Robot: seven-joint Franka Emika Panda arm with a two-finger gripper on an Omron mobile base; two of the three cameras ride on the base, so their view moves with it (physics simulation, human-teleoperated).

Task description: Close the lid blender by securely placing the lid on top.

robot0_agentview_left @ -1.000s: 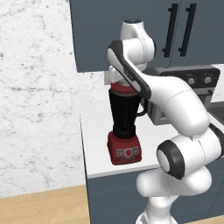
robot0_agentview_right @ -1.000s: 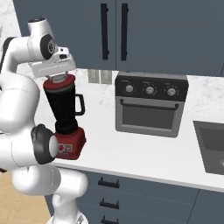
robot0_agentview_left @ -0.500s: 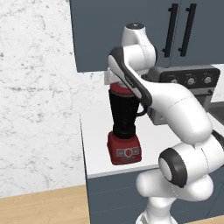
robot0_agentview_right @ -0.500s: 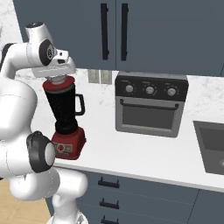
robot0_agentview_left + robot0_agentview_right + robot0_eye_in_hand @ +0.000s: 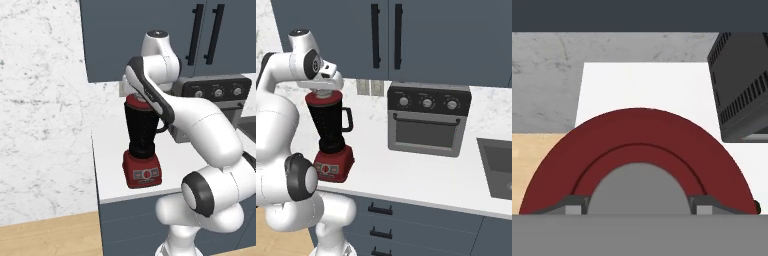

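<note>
The blender (image 5: 329, 127) stands on the counter's left end, a black tapered jar (image 5: 142, 131) on a red base (image 5: 142, 172). The red lid (image 5: 323, 98) lies flat on the jar's top, also seen in the left base view (image 5: 136, 103). My gripper (image 5: 324, 91) points straight down onto it. In the hand view the lid (image 5: 637, 137) is a wide red arc, and my gripper (image 5: 639, 206) has its fingertips (image 5: 574, 206) pressed against both sides of the pale grey centre cap (image 5: 639, 185). My arm hides the hand in the left base view.
A grey toaster oven (image 5: 428, 120) stands to the right of the blender, its dark side in the hand view (image 5: 742, 85). A sink (image 5: 498, 165) lies at the far right. Dark cabinets (image 5: 386, 35) hang above. The counter (image 5: 406, 175) ends just left of the blender.
My elbow has swung and the hand has sunk slightly onto the blender's top. The lid has sunk with the hand, and the blender stays where it was.
</note>
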